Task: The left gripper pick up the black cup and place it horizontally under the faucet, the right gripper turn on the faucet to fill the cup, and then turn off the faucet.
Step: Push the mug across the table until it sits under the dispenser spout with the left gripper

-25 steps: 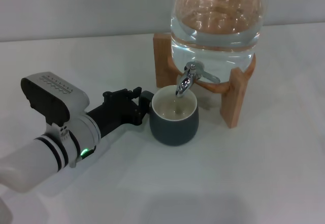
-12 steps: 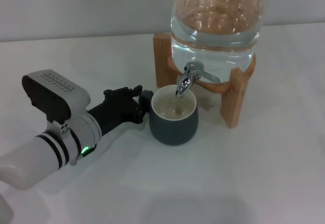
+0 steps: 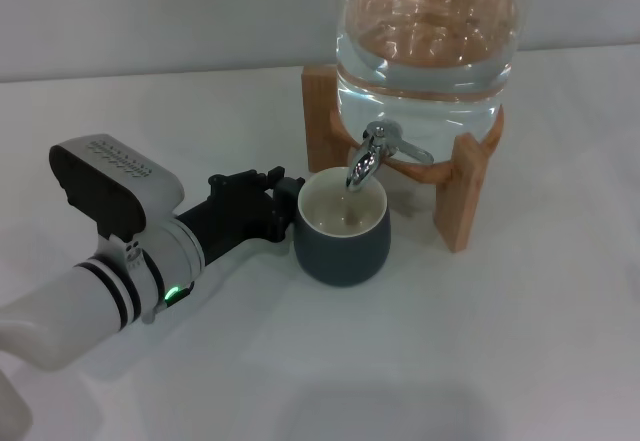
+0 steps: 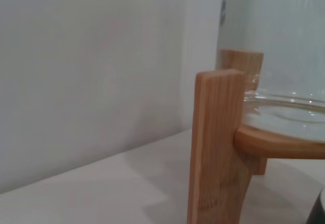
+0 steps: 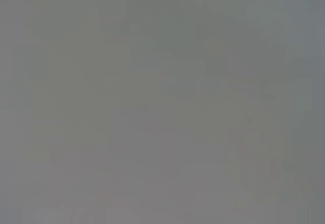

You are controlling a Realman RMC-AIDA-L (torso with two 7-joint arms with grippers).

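Cup parked under the tap, waiting for water.

Left gripper [image 3: 272, 197] lies low at centre left of the head view, its jaws at the black cup's [image 3: 341, 233] handle side; whether they clamp it cannot be told. The cup stands upright at frame centre, mouth directly beneath the faucet [image 3: 372, 154] so a stream would land inside. Behind, the glass jar [image 3: 428, 46] rests on its wooden stand [image 3: 464, 193]. Right gripper is out of sight.
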